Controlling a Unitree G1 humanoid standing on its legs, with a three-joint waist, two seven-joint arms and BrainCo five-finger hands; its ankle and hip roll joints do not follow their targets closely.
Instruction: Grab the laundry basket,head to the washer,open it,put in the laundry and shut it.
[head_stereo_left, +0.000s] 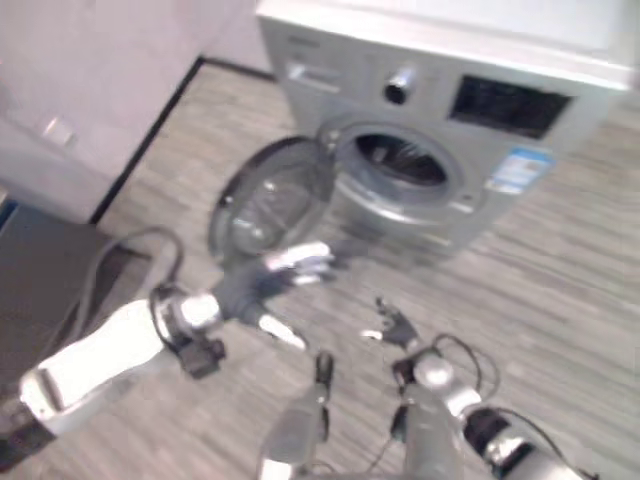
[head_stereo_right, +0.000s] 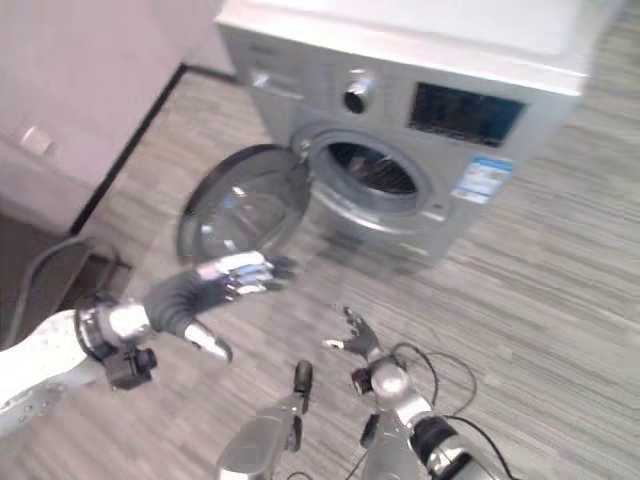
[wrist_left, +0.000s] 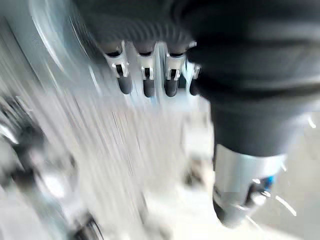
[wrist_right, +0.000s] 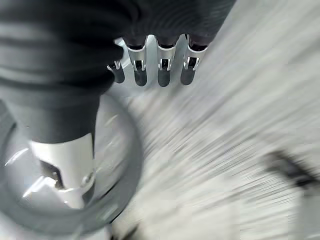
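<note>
The silver front-loading washer (head_stereo_left: 500, 110) stands on the floor with its round door (head_stereo_left: 270, 205) swung wide to the left, leaving the dark drum opening (head_stereo_left: 400, 160) exposed. My left hand (head_stereo_left: 275, 270) reaches forward just below the door's lower rim, fingers (wrist_left: 145, 75) straight and holding nothing; I cannot tell whether it touches the rim. My right hand (head_stereo_left: 395, 325) hangs lower, in front of the washer, fingers (wrist_right: 150, 65) relaxed and empty. The door's glass and grey ring (wrist_right: 115, 165) appear past the thumb in the right wrist view.
Grey wood-pattern floor (head_stereo_left: 560, 270) spreads in front of the washer and to its right. A pale wall with a dark skirting board (head_stereo_left: 150, 130) runs along the left. A dark grey surface (head_stereo_left: 40, 270) lies at the left edge.
</note>
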